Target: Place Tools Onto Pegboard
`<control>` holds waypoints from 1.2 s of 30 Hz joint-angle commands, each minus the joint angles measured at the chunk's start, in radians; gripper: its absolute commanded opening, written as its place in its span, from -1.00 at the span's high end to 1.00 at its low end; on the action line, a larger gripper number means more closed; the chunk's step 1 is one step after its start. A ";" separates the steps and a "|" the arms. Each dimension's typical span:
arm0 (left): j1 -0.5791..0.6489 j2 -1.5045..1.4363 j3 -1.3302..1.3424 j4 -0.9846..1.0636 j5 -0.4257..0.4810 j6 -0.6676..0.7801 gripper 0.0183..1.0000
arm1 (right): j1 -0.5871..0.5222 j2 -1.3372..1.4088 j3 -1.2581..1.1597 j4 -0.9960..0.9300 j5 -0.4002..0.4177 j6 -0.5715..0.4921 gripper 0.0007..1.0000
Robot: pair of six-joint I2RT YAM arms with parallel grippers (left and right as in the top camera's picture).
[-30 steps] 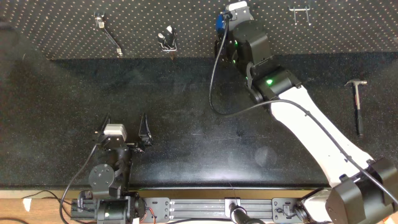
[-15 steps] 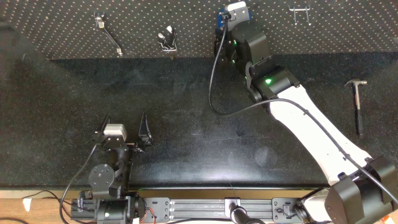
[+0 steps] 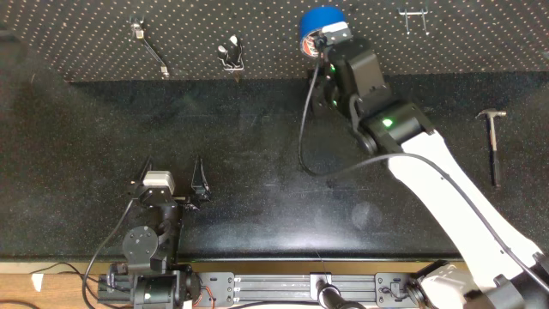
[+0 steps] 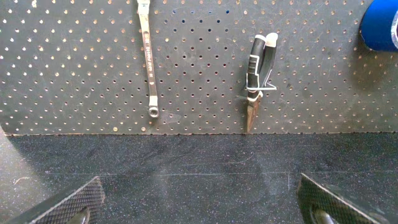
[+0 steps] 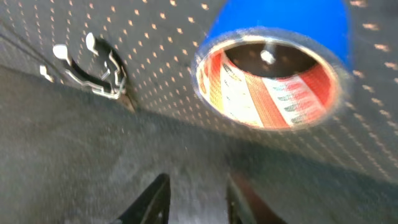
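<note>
Top view: the blue tape roll (image 3: 317, 21) sits against the pegboard (image 3: 77, 34), with the right gripper (image 3: 329, 39) just below it. Further along the board hang a wrench (image 3: 151, 49) and a pair of pliers (image 3: 231, 55), and a bare wire hook (image 3: 414, 19) sits past the roll. A hammer (image 3: 493, 148) lies on the black mat (image 3: 257, 146), well apart from both arms. The left gripper (image 3: 171, 170) rests near its base, fingers spread.

Left wrist view: its two fingers stand wide apart with nothing between them, facing the wrench and pliers on the board.

Right wrist view: the fingers (image 5: 152, 199) are parted and grip nothing. The roll hangs ahead on the board, its red-lined core open to the camera, pliers off to one side.
</note>
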 commanded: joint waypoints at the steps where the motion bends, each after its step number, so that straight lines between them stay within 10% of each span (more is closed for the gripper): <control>1: -0.004 -0.008 -0.005 -0.002 -0.007 -0.005 -0.99 | 0.006 -0.142 0.011 -0.138 0.069 0.002 -0.20; 4: -0.004 -0.008 -0.005 -0.002 -0.007 -0.005 -0.99 | 0.006 -0.245 0.011 -0.254 0.072 0.002 -0.98; 11: -0.004 -0.008 -0.005 -0.002 -0.007 -0.005 -0.99 | -0.036 -0.529 0.011 -0.594 0.526 0.140 -0.99; 14: -0.004 -0.008 -0.005 -0.002 -0.007 -0.005 -0.99 | -0.233 -0.545 0.011 -0.705 0.565 0.120 -1.00; 18: -0.004 -0.008 -0.005 -0.002 -0.007 -0.005 -0.99 | -0.575 -0.464 0.011 -0.698 0.426 -0.018 -1.00; 23: -0.004 -0.008 -0.005 -0.002 -0.007 -0.005 -0.99 | -0.882 -0.294 -0.007 -0.563 0.037 -0.202 -1.00; 29: -0.004 -0.008 -0.005 -0.002 -0.007 -0.005 -0.99 | -0.915 -0.022 -0.007 -0.585 -0.169 -0.336 -1.00; 36: -0.004 -0.008 -0.005 -0.002 -0.007 -0.005 -0.99 | -0.931 0.126 -0.007 -0.566 -0.161 -0.344 -1.00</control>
